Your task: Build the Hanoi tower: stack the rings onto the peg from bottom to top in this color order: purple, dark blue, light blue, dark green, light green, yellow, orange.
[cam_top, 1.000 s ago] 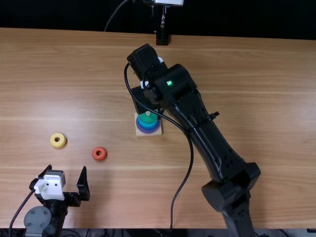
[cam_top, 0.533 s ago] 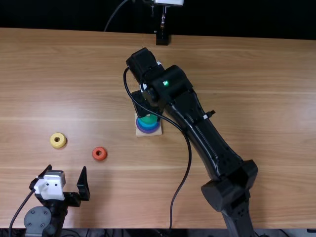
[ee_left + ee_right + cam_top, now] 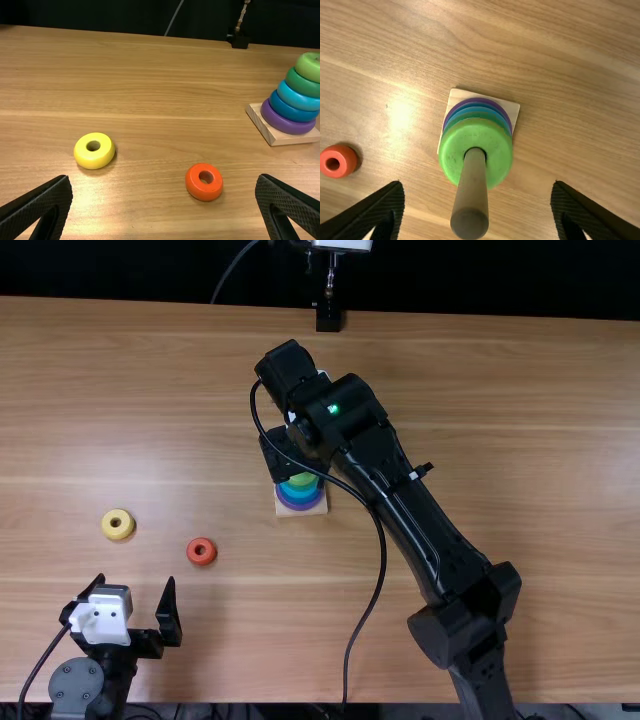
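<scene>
My right gripper hangs released and wide open over the peg. The light green ring looks seated, as far as I can judge, on the dark green ring, above the light blue, dark blue and purple rings on the wooden base. Farther out, the orange ring and yellow ring lie apart on the desk, near my left gripper, also spread open and empty.
</scene>
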